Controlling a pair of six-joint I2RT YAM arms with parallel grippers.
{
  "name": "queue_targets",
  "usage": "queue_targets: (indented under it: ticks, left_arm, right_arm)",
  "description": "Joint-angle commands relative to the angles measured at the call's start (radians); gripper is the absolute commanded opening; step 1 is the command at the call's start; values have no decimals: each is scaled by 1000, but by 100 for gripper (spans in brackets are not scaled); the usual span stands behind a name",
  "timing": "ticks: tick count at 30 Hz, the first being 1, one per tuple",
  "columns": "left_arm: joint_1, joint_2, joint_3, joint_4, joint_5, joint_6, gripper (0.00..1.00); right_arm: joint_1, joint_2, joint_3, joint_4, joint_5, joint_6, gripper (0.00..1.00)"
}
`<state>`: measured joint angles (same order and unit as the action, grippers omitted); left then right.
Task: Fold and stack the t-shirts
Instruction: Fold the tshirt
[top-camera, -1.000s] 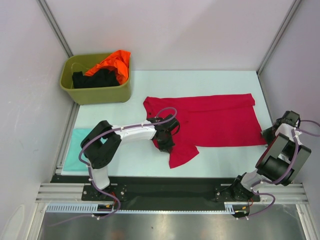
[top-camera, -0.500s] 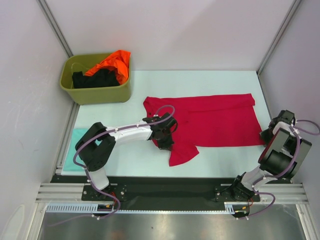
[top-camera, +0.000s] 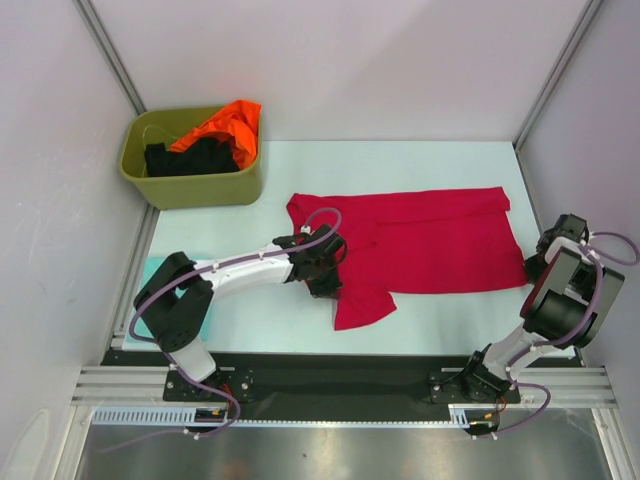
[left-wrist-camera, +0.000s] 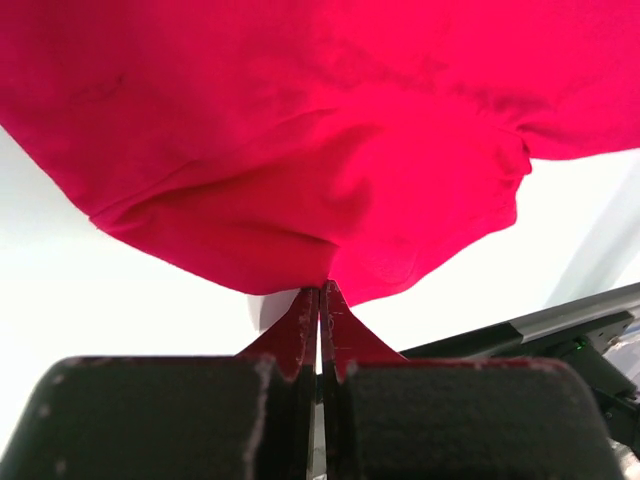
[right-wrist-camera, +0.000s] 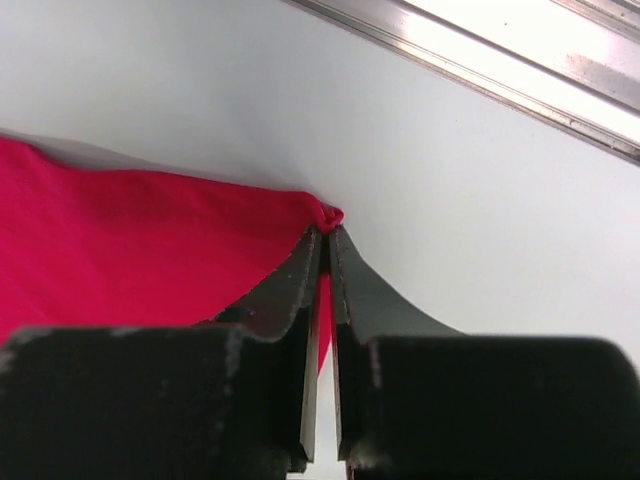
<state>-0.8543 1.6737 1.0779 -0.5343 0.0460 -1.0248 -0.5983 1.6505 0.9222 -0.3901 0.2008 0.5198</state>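
the red shirt (top-camera: 430, 240) lies spread flat across the middle and right of the white table (top-camera: 450, 160), with one sleeve pointing toward the near edge. my left gripper (left-wrist-camera: 320, 292) is pressed together on the shirt's near edge beside that sleeve, and the cloth puckers at its tips. my right gripper (right-wrist-camera: 326, 232) is closed on the shirt's near right corner, with a small bunch of red cloth pinched between its tips, close to the right wall. a green tub (top-camera: 200, 187) at the far left holds an orange shirt (top-camera: 225, 125) and a black shirt (top-camera: 190, 157). a pale teal shirt (top-camera: 145, 300) lies at the table's left edge, partly hidden by my left arm.
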Motion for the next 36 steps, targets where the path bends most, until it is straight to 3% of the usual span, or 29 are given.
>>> queue_targets:
  ticks: [1,4,16,29,36]
  left_arm:
    - [9,-58,14,8,-35,72,0]
    - [15,-91,17,31,-37,121,0]
    - [141,-33,207,40,40,314,0]
    - [310,83,352,88,132,339,0]
    - [345,161,436,89,163,335,0]
  right_arm:
    - [11,-1,-8,-49,29,-20,6]
    - [29,-9,24,-81,34,-23,0]
    - [111,37,250,-179,25,-101,0]
    - [146,229,570,-286,-55,-202,0]
    - [181,347,708,-335,-90,-208,0]
